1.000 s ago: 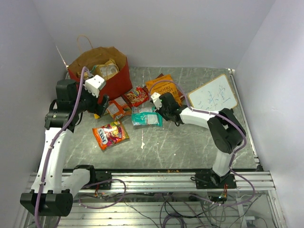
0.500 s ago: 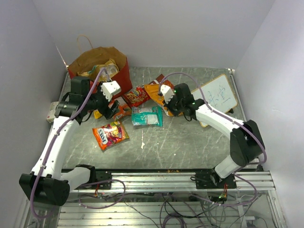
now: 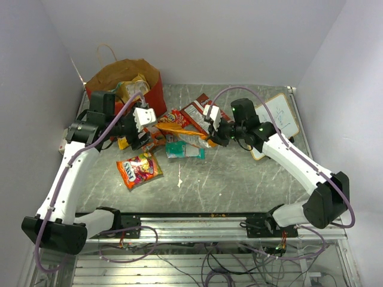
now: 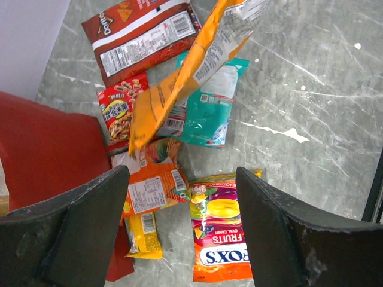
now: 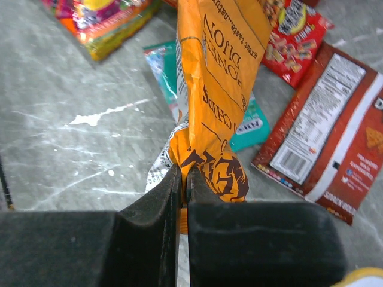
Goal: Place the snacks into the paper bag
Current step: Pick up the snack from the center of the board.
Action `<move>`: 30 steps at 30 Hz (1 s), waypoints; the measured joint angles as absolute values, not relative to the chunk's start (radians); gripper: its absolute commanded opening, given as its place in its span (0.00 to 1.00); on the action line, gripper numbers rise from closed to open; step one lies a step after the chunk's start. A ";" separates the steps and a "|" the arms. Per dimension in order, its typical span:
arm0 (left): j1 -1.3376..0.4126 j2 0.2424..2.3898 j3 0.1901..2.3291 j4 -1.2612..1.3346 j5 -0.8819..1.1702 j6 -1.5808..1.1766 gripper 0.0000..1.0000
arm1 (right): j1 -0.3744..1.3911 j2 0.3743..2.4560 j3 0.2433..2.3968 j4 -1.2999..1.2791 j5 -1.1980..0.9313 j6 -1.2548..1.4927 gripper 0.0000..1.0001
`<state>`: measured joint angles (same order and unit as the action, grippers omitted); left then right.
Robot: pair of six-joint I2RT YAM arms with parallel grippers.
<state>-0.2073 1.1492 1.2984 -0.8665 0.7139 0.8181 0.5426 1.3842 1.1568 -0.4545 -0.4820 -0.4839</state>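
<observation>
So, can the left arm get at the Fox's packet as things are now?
Probably yes: the Fox's packet lies flat and uncovered below the open left gripper, with nothing between them.

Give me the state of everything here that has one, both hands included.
left hand, open, holding nothing.
right hand, shut on the orange chips bag.
orange chips bag, held up by one end, hanging tilted.
paper bag, upright, mouth open, a packet inside.
teal packet, lying flat.
Doritos packet, lying flat, back up.
Fox's packet, lying flat, front up.
</observation>
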 measured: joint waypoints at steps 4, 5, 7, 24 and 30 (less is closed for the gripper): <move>-0.241 1.149 1.336 -0.923 0.722 0.878 0.85 | 0.542 1.384 1.199 -0.496 -0.589 -0.487 0.00; -0.254 1.149 1.345 -0.937 0.723 0.892 0.86 | 0.543 1.386 1.210 -0.503 -0.616 -0.488 0.00; -0.276 1.149 1.351 -0.952 0.725 0.918 0.89 | 0.543 1.391 1.230 -0.511 -0.662 -0.488 0.00; -0.453 1.237 1.349 -0.983 0.682 1.094 0.85 | 0.546 1.420 1.266 -0.540 -0.893 -0.453 0.00; -0.511 1.282 1.305 -0.940 0.649 1.058 0.70 | 0.546 1.397 1.254 -0.520 -0.926 -0.441 0.00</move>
<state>-0.5114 1.2819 1.3048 -0.9398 0.6487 1.0580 0.5461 1.3972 1.2537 -0.5201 -0.9264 -0.4412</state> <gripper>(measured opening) 0.776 0.027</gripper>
